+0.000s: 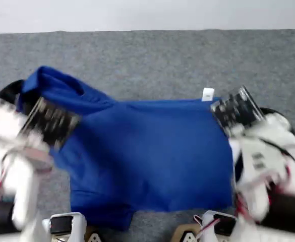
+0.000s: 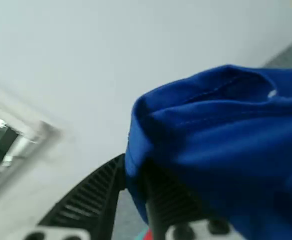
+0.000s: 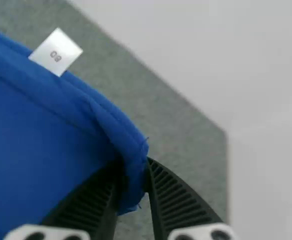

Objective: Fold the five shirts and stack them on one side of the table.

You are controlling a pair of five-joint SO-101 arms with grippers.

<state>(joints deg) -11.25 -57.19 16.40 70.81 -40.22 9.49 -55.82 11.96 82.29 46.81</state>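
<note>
A blue shirt (image 1: 147, 151) is stretched across the grey table (image 1: 152, 60), held up at both ends. My left gripper (image 1: 49, 121) is shut on the shirt's left end, where the cloth (image 2: 220, 135) bunches over its dark ribbed fingers (image 2: 93, 192). At the right end my right gripper (image 1: 233, 113) is shut on a corner of the shirt (image 3: 131, 160), pinched between its ribbed fingers (image 3: 173, 200). A small white tag (image 1: 208, 94) sticks up from the shirt's far edge near the right gripper, also seen as the tag (image 3: 56, 52) in the right wrist view.
Grey felt table surface (image 1: 187, 55) stretches behind the shirt up to a white wall (image 1: 147, 15). Both arm bases (image 1: 66, 227) stand at the near edge. A dark object (image 1: 8, 91) lies at the far left beside a bit of red.
</note>
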